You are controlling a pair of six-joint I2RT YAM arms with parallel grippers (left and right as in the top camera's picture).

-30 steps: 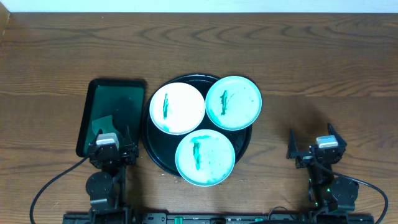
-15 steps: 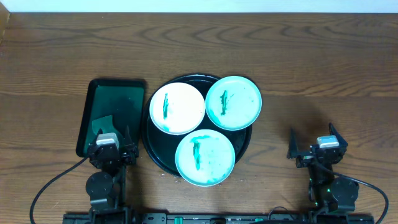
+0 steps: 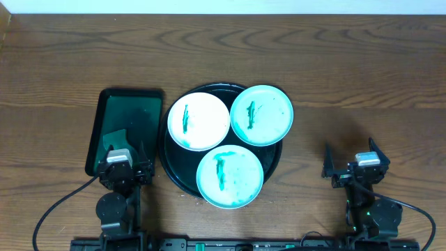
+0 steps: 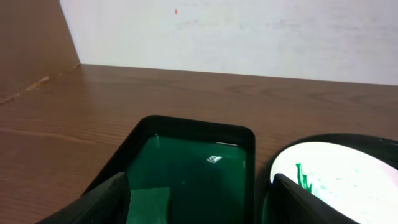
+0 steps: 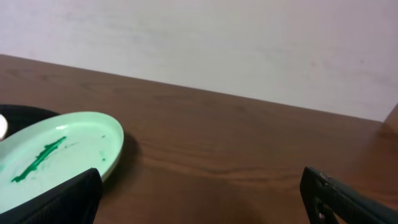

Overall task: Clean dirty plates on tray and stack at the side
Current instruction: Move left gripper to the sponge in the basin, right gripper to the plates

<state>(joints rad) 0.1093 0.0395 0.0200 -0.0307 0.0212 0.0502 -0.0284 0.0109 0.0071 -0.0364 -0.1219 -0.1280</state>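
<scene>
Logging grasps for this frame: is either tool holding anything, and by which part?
Nothing is held: the left tool and the right tool both stand open and empty.

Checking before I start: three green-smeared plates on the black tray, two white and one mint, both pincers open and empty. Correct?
Not quite. The overhead view shows only one white plate; the far-right plate and the near plate are mint. The rest holds: all three sit green-smeared on the black tray, and the left pincer and right pincer are open and empty.
</scene>
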